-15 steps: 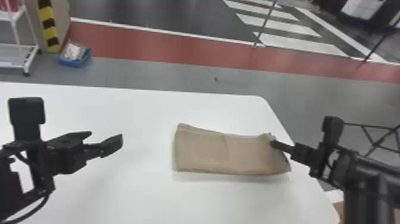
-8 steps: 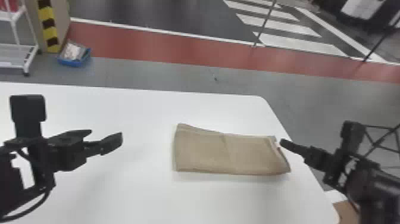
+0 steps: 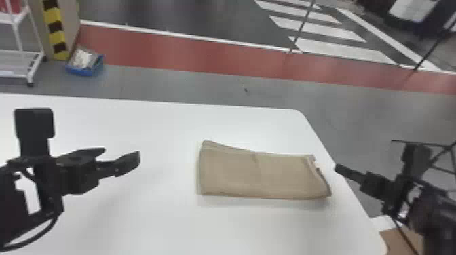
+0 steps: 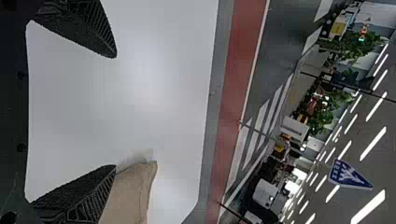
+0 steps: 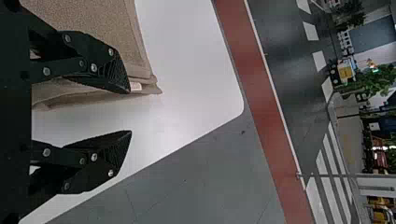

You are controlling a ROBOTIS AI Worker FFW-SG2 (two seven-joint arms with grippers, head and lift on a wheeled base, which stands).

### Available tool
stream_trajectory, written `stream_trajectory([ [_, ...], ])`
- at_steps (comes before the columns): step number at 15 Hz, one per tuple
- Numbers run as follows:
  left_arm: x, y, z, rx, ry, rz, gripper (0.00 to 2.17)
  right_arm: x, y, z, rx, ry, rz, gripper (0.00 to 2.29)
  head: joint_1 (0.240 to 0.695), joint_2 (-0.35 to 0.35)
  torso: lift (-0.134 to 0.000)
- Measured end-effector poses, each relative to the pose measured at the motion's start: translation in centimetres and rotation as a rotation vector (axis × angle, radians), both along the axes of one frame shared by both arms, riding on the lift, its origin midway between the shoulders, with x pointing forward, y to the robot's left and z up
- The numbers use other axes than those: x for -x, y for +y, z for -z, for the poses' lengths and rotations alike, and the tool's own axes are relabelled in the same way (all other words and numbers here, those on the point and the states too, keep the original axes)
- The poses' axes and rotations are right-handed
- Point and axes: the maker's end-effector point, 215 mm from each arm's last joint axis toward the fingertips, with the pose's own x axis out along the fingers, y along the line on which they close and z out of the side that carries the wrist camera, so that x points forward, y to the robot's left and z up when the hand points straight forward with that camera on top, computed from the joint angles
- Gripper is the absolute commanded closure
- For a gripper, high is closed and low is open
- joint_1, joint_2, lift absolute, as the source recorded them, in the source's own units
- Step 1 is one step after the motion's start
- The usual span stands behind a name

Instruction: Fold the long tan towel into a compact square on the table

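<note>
While the table [image 3: 152,227] carries the towel [image 3: 234,174], a flat strip near its right edge, the right gripper [image 3: 337,168], fingers partly open, has drawn rightward off the towel's end, and the left gripper [image 3: 121,152] hangs wide.

A large indoor hall of an industrial or workshop kind is shown, though its exact use cannot be told. The grey floor [image 3: 169,81] is marked out like a roadway, with a red lane [image 3: 203,56] edged in white and zebra stripes [image 3: 315,28], while a post banded in yellow and black [image 3: 57,36] is set near a white wheeled rack [image 3: 13,59]. Overhead, rows of strip lights [image 4: 373,143] are mounted, and a blue sign [image 4: 348,175] is seen beyond green plants [image 4: 322,114].
</note>
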Motion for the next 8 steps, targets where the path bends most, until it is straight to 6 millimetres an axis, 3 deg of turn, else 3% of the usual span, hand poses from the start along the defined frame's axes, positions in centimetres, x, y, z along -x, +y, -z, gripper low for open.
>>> stream_trajectory([
  [3,0.2,-0.4,0.6,0.003,0.012,0.005,0.03,0.2,-0.5,0.7,0.009,0.009,0.000,1.27,0.695,-0.350,-0.124],
  [8,1.9,-5.3,2.0,0.008,0.032,0.066,0.04,1.4,-1.6,1.3,0.024,0.000,0.014,1.27,0.695,-0.350,-0.124],
])
